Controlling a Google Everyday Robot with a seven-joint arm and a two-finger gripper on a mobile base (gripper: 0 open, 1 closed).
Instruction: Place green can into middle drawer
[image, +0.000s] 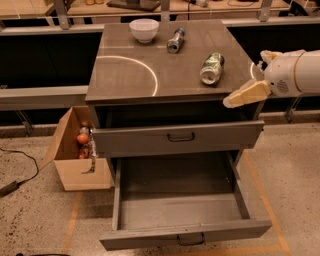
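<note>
The green can (212, 68) lies on its side on the right part of the cabinet top (125, 75). My gripper (251, 76) hangs at the cabinet's right edge, just right of the can and not touching it. Its fingers are spread and empty, with one cream finger (245, 94) pointing down and left past the top's front right corner. Below the top, a drawer with a dark handle (180, 136) stands pulled out a little. The lowest drawer (185, 210) is pulled far out and holds nothing.
A slim silver and dark can (175, 40) lies at the back of the top, next to a white bowl (144, 29). An open cardboard box (75, 150) with small items stands on the floor left of the cabinet. A cable (20, 175) lies at far left.
</note>
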